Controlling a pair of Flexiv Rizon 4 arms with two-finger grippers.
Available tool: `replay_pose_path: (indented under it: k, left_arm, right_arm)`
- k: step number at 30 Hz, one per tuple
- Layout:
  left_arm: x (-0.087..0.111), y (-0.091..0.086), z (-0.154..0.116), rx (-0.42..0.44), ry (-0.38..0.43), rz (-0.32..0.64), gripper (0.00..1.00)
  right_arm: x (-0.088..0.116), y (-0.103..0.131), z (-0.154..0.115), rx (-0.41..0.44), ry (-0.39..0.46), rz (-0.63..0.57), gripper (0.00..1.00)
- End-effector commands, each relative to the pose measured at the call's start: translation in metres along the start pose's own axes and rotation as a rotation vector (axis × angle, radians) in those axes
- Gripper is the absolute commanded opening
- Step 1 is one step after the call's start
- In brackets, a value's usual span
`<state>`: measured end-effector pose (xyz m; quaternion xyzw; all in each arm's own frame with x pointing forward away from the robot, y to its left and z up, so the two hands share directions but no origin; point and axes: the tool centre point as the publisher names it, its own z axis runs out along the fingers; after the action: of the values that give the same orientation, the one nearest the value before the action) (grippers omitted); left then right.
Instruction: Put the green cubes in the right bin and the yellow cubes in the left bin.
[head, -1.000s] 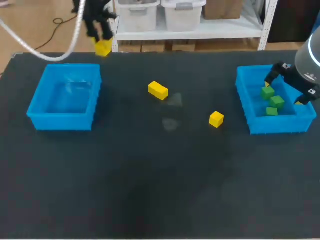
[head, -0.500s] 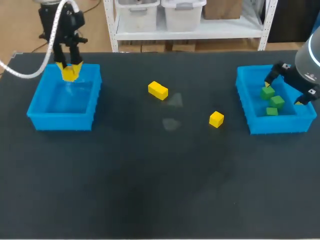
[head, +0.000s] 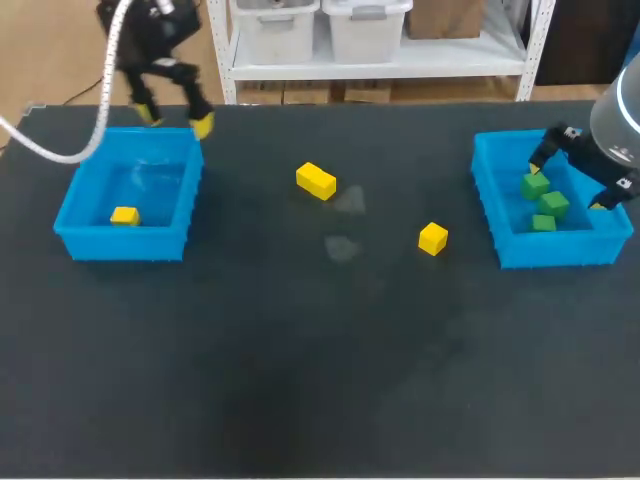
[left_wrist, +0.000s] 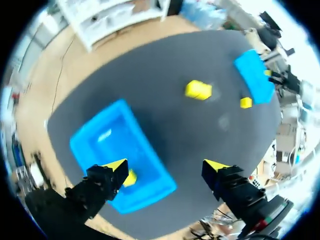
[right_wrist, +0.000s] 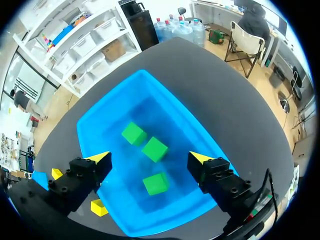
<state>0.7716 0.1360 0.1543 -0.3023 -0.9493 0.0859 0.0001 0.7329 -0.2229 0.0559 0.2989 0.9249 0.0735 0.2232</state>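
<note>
Dark table (head: 320, 360) fills the head view, with a blue bin at each end. The left bin (head: 70, 205) holds one binned cube (head: 124, 215), yellow, lying a bit toward its front. The left gripper (head: 173, 118) hangs above the bin's far rim, fingers spread wide with nothing between them. Near the table's middle lies a yellow block (head: 316, 181), and a yellow cube (head: 433, 238) sits apart from it, closer to the right bin (head: 487, 205). Three green cubes (head: 553, 203) lie close together in that bin. The right gripper (head: 570, 185) is over them, fingers apart and empty.

From the left wrist, the left gripper (left_wrist: 166, 167) is open high above the table (left_wrist: 165, 60), holding nothing. The left bin (left_wrist: 152, 162) lies under and ahead of it, with the binned cube (left_wrist: 131, 177) on its floor just beside one fingertip. Well ahead are the yellow block (left_wrist: 198, 90), the yellow cube (left_wrist: 245, 102) and, past them, the right bin (left_wrist: 255, 75).

From the right wrist, the right gripper (right_wrist: 150, 160) stands open over the right bin (right_wrist: 97, 112). The green cubes (right_wrist: 154, 149) rest loose on the bin floor, one between the fingertips but untouched, one further ahead, one nearer the wrist. Outside the bin wall the yellow cube (right_wrist: 99, 207) sits just beside it, and the yellow block (right_wrist: 57, 173) shows further off, both partly hidden by a finger.
</note>
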Motion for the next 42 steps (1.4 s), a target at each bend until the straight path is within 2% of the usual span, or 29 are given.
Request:
replay_pose_path:
  k: [1,4,8,11,13,15,19,24,27,30,34,42]
  left_arm:
    - [-0.028,-0.038,0.012,0.010,-0.300,0.135,1.00]
    - [-0.055,-0.071,0.017,0.037,-0.295,0.246,1.00]
    - [-0.082,-0.124,0.022,0.091,-0.294,0.416,1.00]
    - [-0.094,-0.163,0.032,0.156,-0.293,0.577,1.00]
    - [-0.100,-0.183,0.045,0.164,-0.265,0.649,1.00]
    - [-0.106,-0.198,0.059,0.182,-0.246,0.665,1.00]
    - [-0.119,-0.222,0.084,0.233,-0.209,0.624,1.00]
    - [-0.123,-0.256,0.109,0.259,-0.150,0.605,1.00]
    - [-0.121,-0.273,0.127,0.286,-0.105,0.591,1.00]
    - [-0.119,-0.284,0.143,0.274,-0.066,0.577,1.00]
    - [-0.121,-0.293,0.161,0.192,-0.009,0.571,1.00]
    - [-0.119,-0.294,0.181,0.051,0.046,0.549,1.00]
  right_arm:
    - [0.002,-0.002,0.000,-0.003,-0.010,0.002,1.00]
    - [0.002,-0.002,0.000,-0.003,-0.010,0.002,1.00]
    - [0.002,-0.002,0.000,-0.003,-0.010,0.002,1.00]
    - [0.002,-0.002,0.000,-0.003,-0.010,0.002,1.00]
    - [0.002,-0.002,0.000,-0.003,-0.010,0.002,1.00]
    - [0.002,-0.002,0.000,-0.003,-0.010,0.002,1.00]
    - [0.002,-0.002,0.000,-0.003,-0.010,0.002,1.00]
    - [0.002,-0.002,0.000,-0.003,-0.010,0.002,1.00]
    - [0.002,-0.002,0.000,-0.003,-0.010,0.002,1.00]
    - [0.002,-0.002,0.000,-0.003,-0.010,0.002,1.00]
    - [0.002,-0.002,0.000,-0.003,-0.010,0.002,1.00]
    - [0.002,-0.002,0.000,-0.003,-0.010,0.002,1.00]
